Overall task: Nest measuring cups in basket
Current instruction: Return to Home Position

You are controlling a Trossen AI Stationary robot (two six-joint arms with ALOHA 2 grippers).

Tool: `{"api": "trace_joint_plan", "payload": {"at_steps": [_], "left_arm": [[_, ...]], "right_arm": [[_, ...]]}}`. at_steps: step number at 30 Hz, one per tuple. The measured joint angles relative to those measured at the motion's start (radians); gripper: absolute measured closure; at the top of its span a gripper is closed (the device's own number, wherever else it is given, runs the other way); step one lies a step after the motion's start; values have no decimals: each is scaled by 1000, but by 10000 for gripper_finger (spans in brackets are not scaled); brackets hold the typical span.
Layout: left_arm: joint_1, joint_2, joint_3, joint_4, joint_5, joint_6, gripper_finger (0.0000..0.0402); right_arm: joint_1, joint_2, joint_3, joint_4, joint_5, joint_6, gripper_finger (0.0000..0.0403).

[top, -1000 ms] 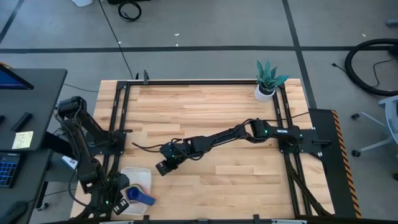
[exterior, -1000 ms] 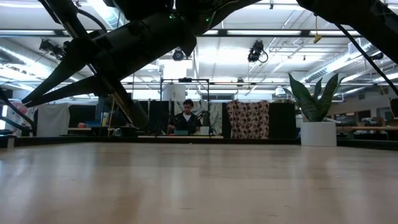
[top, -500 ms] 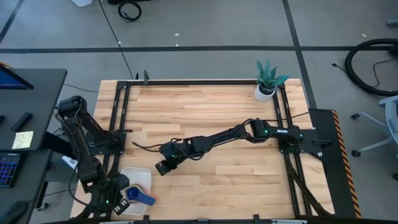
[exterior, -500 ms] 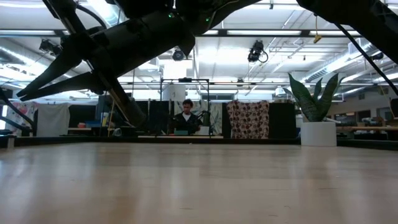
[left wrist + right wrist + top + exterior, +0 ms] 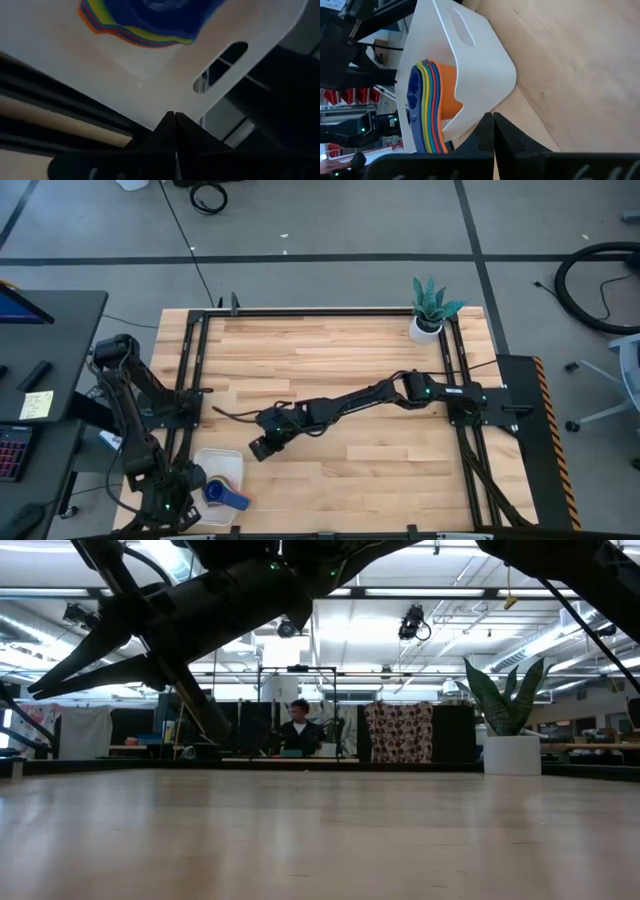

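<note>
Measuring cups [image 5: 222, 495]: lay nested in the basket [image 5: 225, 460], long axis across its width, dark blue handle pointing away from the left gripper [image 5: 190, 492] at the basket's edge. Left wrist: showed thin layered plastic rims above the smooth white floor; gripper pinched closed, empty. Right wrist: found the right gripper [image 5: 493, 116] beside the basket's rounded corner, likewise closed, empty.

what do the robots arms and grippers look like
Both arms are matte black, built from slim links joined by rounded joints. The right arm carries a small green light, and a thin black cable loops out near its wrist. The left arm has the same build. The right gripper and the left gripper each have two dark flat fingers tapering to points.
</note>
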Motion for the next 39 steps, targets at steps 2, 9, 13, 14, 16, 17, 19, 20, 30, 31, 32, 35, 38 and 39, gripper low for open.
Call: {"api": "trace_joint_plan", "payload": {"at_steps": [2,9,13,14,16,17,19,20,30,31,32,35,38,39], "left_arm": [[4,1,-1,-6,-2,25,401],[26,-9,-6,-68,-19,140,401],[71,-35,-9,-154,-10,228,401],[80,-44,-9,-175,-8,245,401],[94,-47,-9,-177,-11,269,401],[99,-49,-9,-184,-13,275,401],[109,-59,-9,-192,-18,294,401],[115,-61,-8,-192,-22,298,401],[207,-151,-8,-415,-121,327,401],[219,-163,-8,-456,-131,330,401],[231,-176,-8,-492,-139,331,401],[255,-209,-8,-568,-143,333,401],[262,-236,-8,-583,-154,354,401],[262,-245,-8,-582,-164,357,401]], "right_arm": [[-3,0,0,0,0,0,402],[-21,0,0,7,-11,-11,402],[-34,-12,0,2,-21,-53,402],[-36,-16,0,0,-23,-62,402],[-42,-27,2,1,-25,-77,402],[-46,-32,2,-5,-27,-82,402],[-50,-35,2,0,-26,-93,402],[-53,-38,2,-7,-30,-94,402],[-28,-45,1,-43,-77,-56,402],[-23,-45,1,-41,-76,-56,402],[-18,-41,2,-36,-77,-56,402],[-6,-10,2,17,-109,-29,402],[9,39,0,117,-108,14,402],[12,51,0,140,-107,33,402]]}}
